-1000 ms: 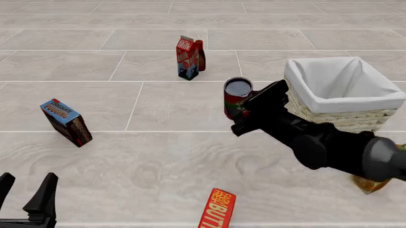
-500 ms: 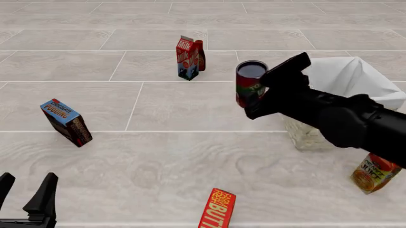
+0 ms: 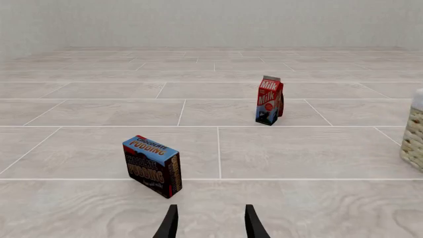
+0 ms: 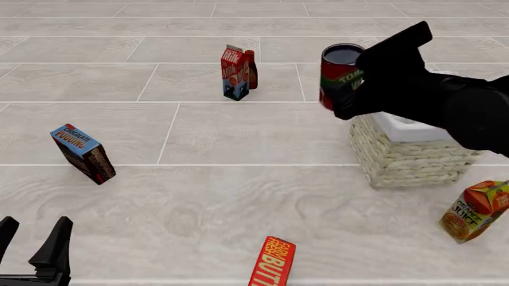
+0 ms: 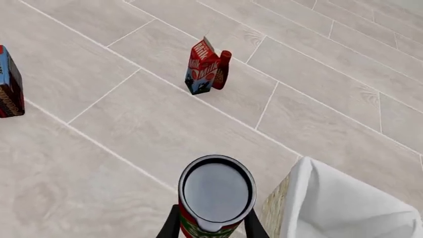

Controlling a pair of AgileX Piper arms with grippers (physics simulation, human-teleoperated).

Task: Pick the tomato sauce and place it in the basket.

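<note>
We had lifted the tomato sauce (image 4: 340,76), right fingers (image 5: 213,224) clamped on it, toward the basket (image 4: 413,158) at three o'clock; left fingers (image 3: 210,224) were apart.

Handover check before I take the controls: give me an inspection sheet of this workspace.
Surface: pale wood-grain tiled floor, no spills seen.
Job's things: small red-labelled tomato sauce can held upright in the air, beside the far left corner of the pale woven wicker basket with white cloth lining; not yet over the opening.
Clutter: red-and-blue milk carton with dark red bottle behind it; blue chocolate pudding box; red butter box; orange juice carton, tilted.
Grippers: right gripper shut on the can; left gripper open, holding nothing.
Cables: nothing seen.
Surroundings: plain pale wall.
</note>
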